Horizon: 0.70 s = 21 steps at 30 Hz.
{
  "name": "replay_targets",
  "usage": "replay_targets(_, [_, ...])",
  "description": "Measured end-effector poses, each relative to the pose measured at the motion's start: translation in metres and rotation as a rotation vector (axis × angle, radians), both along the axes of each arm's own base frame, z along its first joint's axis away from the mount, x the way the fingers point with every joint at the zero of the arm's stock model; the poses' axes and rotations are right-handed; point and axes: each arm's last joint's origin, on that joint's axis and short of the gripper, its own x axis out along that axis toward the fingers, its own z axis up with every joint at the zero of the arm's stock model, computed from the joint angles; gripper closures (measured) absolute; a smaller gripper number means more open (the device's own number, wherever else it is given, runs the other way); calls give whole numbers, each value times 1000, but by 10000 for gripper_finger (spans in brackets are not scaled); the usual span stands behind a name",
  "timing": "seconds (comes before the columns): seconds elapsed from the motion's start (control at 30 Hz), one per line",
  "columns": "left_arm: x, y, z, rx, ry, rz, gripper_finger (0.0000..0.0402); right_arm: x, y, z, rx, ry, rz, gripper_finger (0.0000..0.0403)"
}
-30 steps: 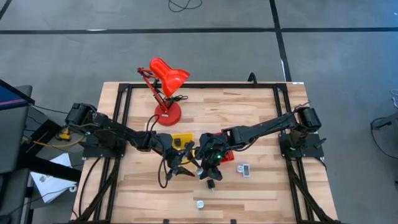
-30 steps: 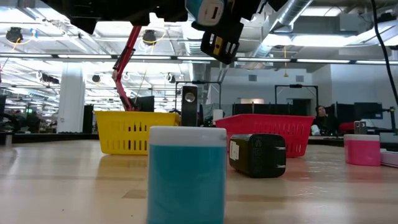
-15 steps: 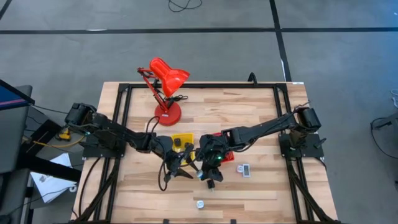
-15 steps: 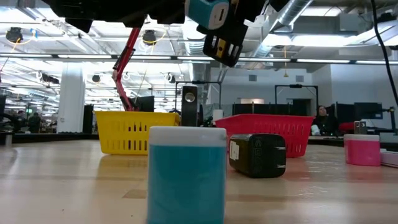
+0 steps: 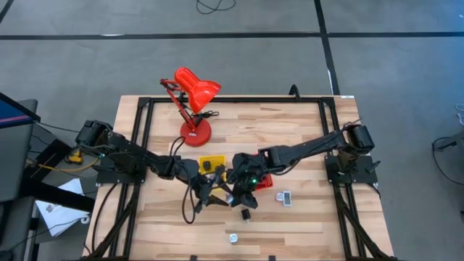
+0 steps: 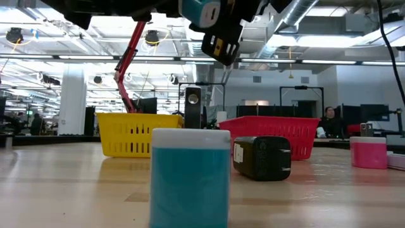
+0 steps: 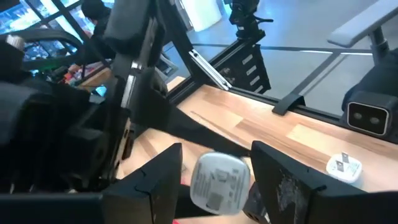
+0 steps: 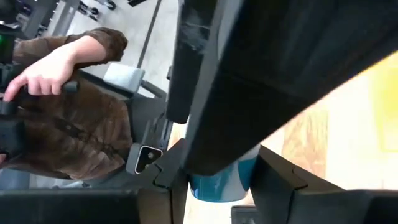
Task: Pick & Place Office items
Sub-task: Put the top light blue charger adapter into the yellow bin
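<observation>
**Two claws meet in front of the lamp**

- Right gripper (image 5: 243,193): hangs above the boards, forward of the red desk lamp (image 5: 193,98). Fingers pinch a blue piece (image 8: 219,182), held clear of the wood.
- Left gripper (image 7: 214,169): just beside the right one, on its left, also forward of the lamp base. A silvery-white piece (image 7: 217,180) sits between its fingers. I cannot tell whether they press on it or merely flank it.
- Yellow tray (image 6: 136,134): just in front of the lamp base. Red tray (image 6: 273,132): beside it, to the lamp's right, partly under the right arm.
- Loose on the wooden table (image 5: 304,123), farther from the lamp than the trays:
  - a black adapter (image 6: 261,157)
  - a blue block with a white cap (image 6: 190,180)
  - a pink piece (image 6: 368,153)
  - a white rectangular piece (image 5: 285,198)

- Room: grey floor with dark lines around the table, an open hall with ceiling lights and pipes behind.
- A person (image 6: 327,120) sits far off.
- Another person's hand (image 8: 38,76), brown sleeve, grips a dark handle beyond the table.
</observation>
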Motion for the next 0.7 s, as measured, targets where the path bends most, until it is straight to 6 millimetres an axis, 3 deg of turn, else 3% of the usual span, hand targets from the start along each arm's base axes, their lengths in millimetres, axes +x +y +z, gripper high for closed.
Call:
replay_targets(0.33, [-1, 1, -4, 14, 47, 1, 211, 3, -3, 3, 45, -29, 22, 275])
replay_targets(0.7, [-1, 1, -4, 53, 24, -27, 266, 2, -3, 3, 45, -22, 20, 275])
